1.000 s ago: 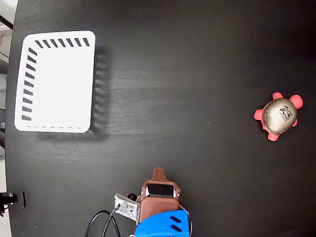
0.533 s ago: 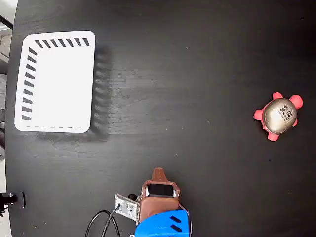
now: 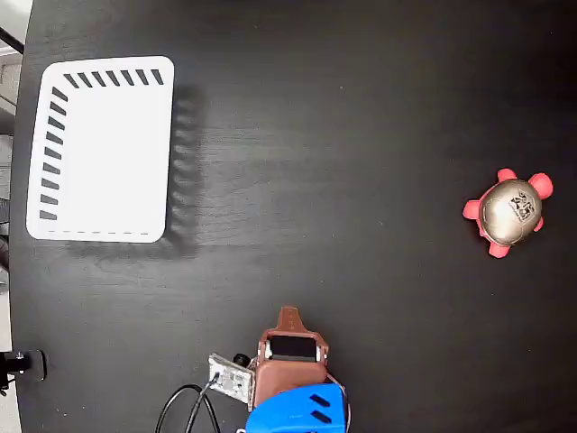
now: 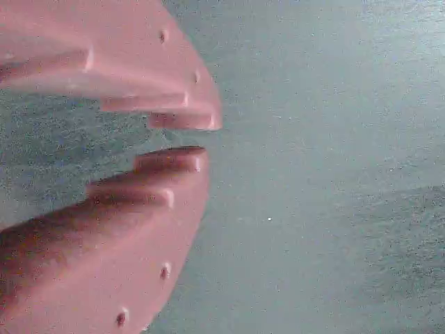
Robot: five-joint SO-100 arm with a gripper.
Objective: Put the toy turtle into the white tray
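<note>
Resting at the bottom centre, my end effector (image 4: 201,138) is nearly pressed together and empty, since the toy turtle (image 3: 509,213) sits far right, the white tray (image 3: 101,150) upper left.

Open dark desk (image 3: 343,135), nothing blocking.
Bare surface lies between the toy turtle (image 3: 509,213) at right and the white tray (image 3: 104,149) far left.

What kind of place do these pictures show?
Probably a robot test bench rather than a home: a bare black table carries only a white tray, a toy turtle and the arm's base with loose cables. The claw holds nothing.
</note>
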